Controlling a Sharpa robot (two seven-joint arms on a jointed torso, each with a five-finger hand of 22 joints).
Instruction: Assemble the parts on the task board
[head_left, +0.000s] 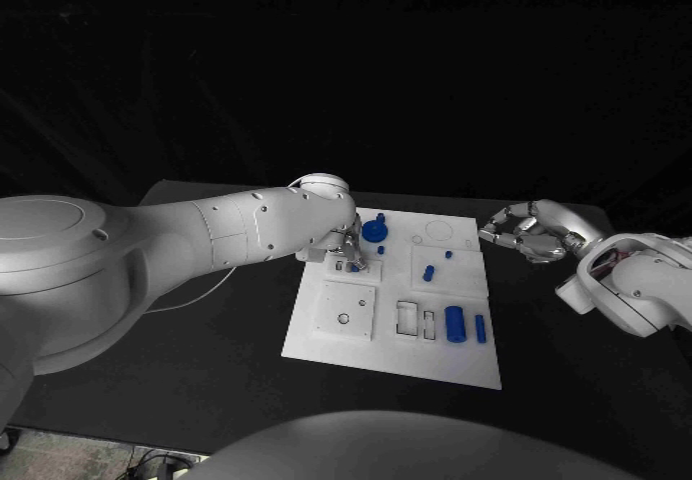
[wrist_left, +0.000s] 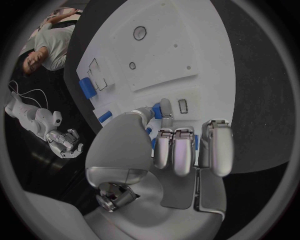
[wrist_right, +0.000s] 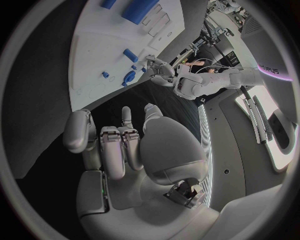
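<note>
Left hand (head_left: 343, 250) is down on the board's (head_left: 346, 345) far-left part, fingertips at a small blue part (wrist_left: 157, 112); whether it grips it cannot be told. Right hand (head_left: 526, 230) hovers off the board's right edge, fingers curled, holding nothing. Other parts (head_left: 456, 324) lie on the board.
</note>
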